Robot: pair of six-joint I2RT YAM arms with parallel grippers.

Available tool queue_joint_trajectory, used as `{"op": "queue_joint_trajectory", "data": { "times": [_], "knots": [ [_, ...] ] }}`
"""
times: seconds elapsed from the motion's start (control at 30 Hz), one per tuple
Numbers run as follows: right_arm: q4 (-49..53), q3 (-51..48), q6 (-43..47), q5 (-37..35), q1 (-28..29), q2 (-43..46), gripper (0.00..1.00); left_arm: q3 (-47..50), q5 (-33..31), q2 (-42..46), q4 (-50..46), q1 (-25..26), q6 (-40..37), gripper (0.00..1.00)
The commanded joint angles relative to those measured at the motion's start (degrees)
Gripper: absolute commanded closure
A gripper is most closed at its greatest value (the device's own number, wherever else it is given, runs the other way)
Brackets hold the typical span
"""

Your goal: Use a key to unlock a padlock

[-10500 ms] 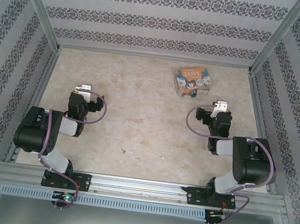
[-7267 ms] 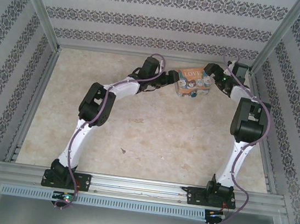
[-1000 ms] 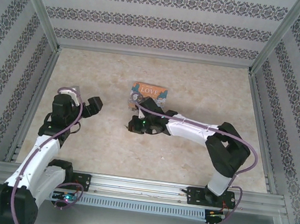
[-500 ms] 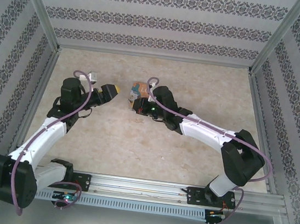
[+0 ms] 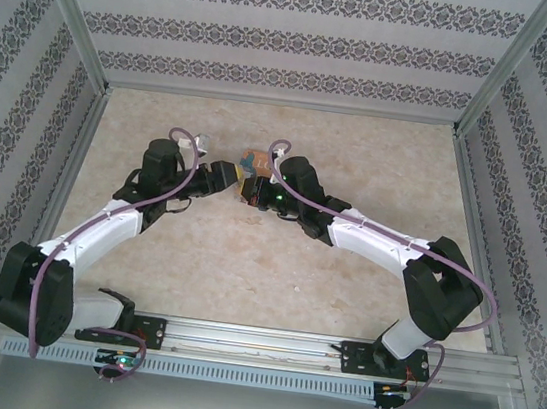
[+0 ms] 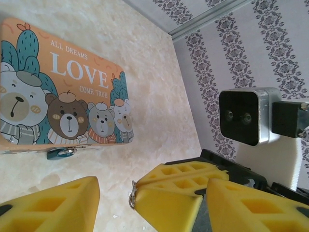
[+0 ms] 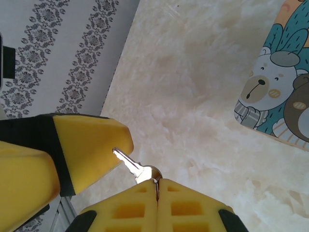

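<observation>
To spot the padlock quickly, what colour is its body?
Teal-blue; the padlock shows best in the left wrist view, beside the tin.

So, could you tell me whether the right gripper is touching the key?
Touching. The right wrist view shows the right gripper shut on the key: its head is pinched at the seam between the jaws and its blade sticks out.

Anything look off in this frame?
Nothing damaged. One oddity: the padlock lies tucked against the edge of the tin, unheld, while the right gripper pinches the key by its head, blade poking toward the left gripper.
</observation>
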State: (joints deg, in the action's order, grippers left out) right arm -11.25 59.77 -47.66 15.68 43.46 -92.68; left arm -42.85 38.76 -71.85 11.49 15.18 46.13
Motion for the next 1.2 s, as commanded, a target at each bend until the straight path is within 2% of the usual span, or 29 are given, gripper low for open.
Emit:
{"op": "queue_joint_trajectory", "data": {
  "times": [0.0,0.33,0.6,0.73,0.8,0.93,1.03,1.17],
  "knots": [
    [-2.2,-0.5,0.9,-0.2,-0.5,1.2,1.0,-2.2,-0.5,-1.0,3.0,1.0,-0.5,0.46],
    [-2.4,-0.1,0.9,0.0,-0.5,1.3,1.0,-3.0,-1.8,-3.4,3.0,1.8,-0.5,0.65],
    [-2.4,-0.6,0.9,0.3,-0.8,1.7,1.0,-3.5,-2.9,-3.3,1.8,1.9,-1.1,0.91],
    [-3.0,-1.8,1.6,0.9,-1.6,2.9,1.0,-4.2,-4.0,-2.1,0.3,1.9,-2.4,0.99],
    [-3.8,-3.0,2.2,1.4,-2.3,4.3,0.95,-4.9,-4.1,-1.6,-0.6,2.0,-3.5,1.0],
    [-6.5,-6.4,4.1,4.3,-5.3,8.9,0.79,-7.6,-3.1,-0.4,-2.9,1.9,-6.5,1.0],
    [-8.8,-8.2,5.5,9.4,-8.3,12.2,0.68,-10.2,-0.8,0.0,-5.0,1.7,-8.9,1.0],
    [-14.5,-9.3,5.6,18.6,-11.7,15.2,0.6,-13.8,3.5,0.2,-7.5,1.7,-12.5,1.0]
  ]
}}
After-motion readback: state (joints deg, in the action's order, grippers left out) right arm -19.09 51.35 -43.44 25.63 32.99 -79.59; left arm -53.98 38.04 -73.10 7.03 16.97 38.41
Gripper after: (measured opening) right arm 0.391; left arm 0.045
